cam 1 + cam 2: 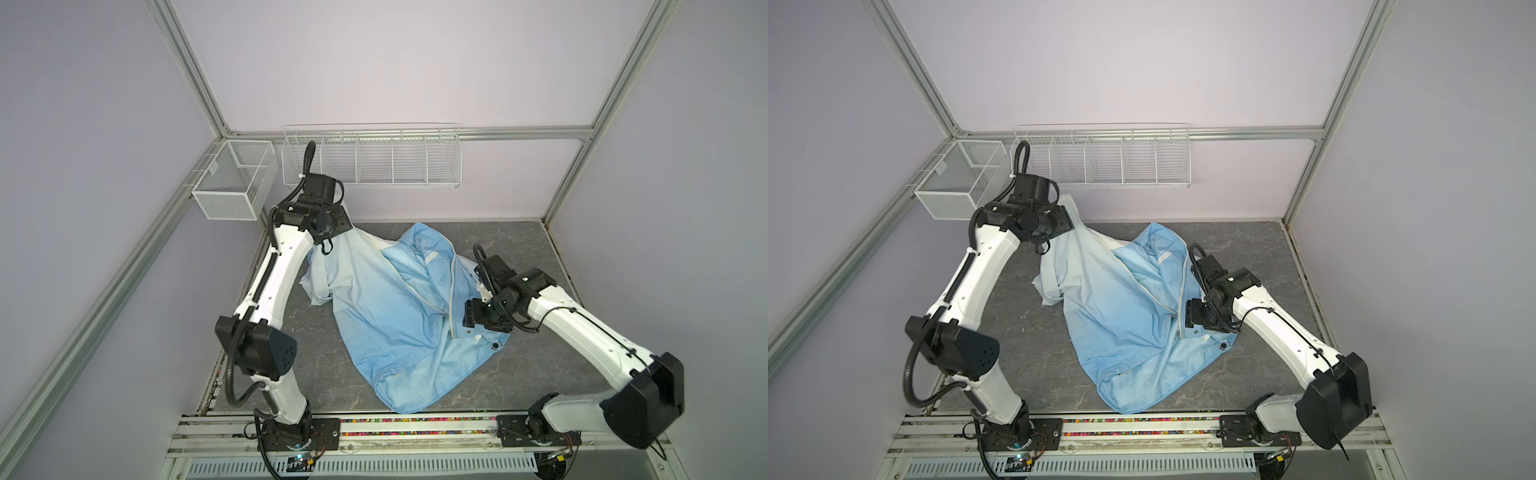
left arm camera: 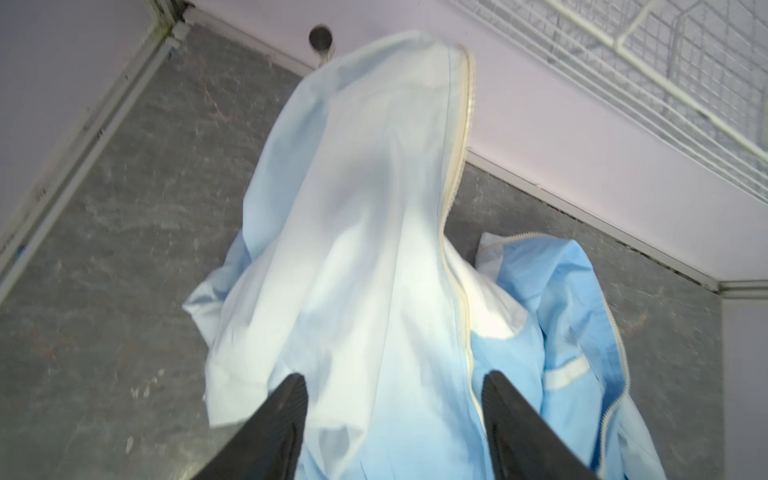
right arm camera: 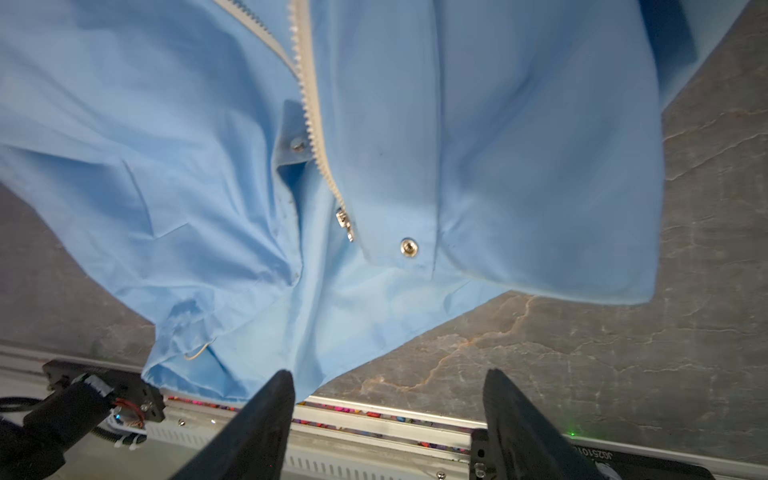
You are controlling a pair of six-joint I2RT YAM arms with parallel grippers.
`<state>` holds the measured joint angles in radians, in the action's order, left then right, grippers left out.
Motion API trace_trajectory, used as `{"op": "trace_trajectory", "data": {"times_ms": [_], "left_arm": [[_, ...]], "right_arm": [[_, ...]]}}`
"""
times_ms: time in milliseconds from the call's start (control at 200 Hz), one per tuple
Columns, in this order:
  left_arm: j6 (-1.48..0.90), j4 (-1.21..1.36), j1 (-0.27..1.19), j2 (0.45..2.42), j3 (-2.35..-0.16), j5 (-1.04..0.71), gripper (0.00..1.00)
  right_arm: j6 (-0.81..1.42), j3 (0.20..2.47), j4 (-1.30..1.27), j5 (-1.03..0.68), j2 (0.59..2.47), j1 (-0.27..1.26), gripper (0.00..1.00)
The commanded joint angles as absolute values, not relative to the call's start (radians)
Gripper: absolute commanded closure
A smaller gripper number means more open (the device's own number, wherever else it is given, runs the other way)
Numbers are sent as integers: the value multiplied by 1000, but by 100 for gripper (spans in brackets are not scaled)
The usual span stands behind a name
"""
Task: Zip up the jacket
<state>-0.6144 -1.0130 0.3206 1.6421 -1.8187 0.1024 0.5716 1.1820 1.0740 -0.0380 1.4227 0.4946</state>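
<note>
Your left claw (image 2: 395, 378) stood with its fingers wide apart and nothing pinched between them. In its wrist view, pale cloth of the jacket (image 1: 395, 307) filled the gap beyond the tips and rose to a blurred peak near the back wall. Your right claw (image 3: 388, 374) was also spread and held nothing, hanging just above the jacket's lower hem and the grey table (image 1: 519, 249).

The jacket lay crumpled across the middle of the table, between your two arms. Its pale end reached up toward the left wrist and its bluer end spilled toward the front rail. The white zipper (image 1: 451, 291) was parted, its two rows of teeth splitting apart above the slider (image 3: 344, 220), which sat near the hem beside a metal snap (image 3: 409, 248).

For containers, you had the mesh basket (image 1: 232, 187) on the left rail and the long wire rack (image 1: 374, 158) on the back wall. In both top views their compartments showed only bare wire and wall.
</note>
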Motion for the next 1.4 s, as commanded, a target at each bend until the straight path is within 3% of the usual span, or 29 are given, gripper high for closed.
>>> {"op": "trace_trajectory", "data": {"times_ms": [0,190,360,705,1090,1225,1395], "left_arm": [[-772,-941,394,1528,-1532,21,34],[-924,-788,458,1407,-1117,-18,37],[-935,-706,433,1467,-1014,21,39],[-784,-723,305,1881,-1277,21,47],[-656,-894,152,2256,-1841,16,45],[-654,-916,137,2231,-1885,3,42],[-728,-846,137,1991,-1645,-37,38]], "right_arm": [[520,1198,1023,-43,1523,467,27],[489,1248,1016,2,1660,413,29],[457,1254,1002,14,1729,371,29],[531,1236,879,-137,1863,419,32],[711,1476,783,-359,2144,488,34],[743,1519,787,-363,2150,484,34],[729,1475,794,-337,2037,475,33]]}}
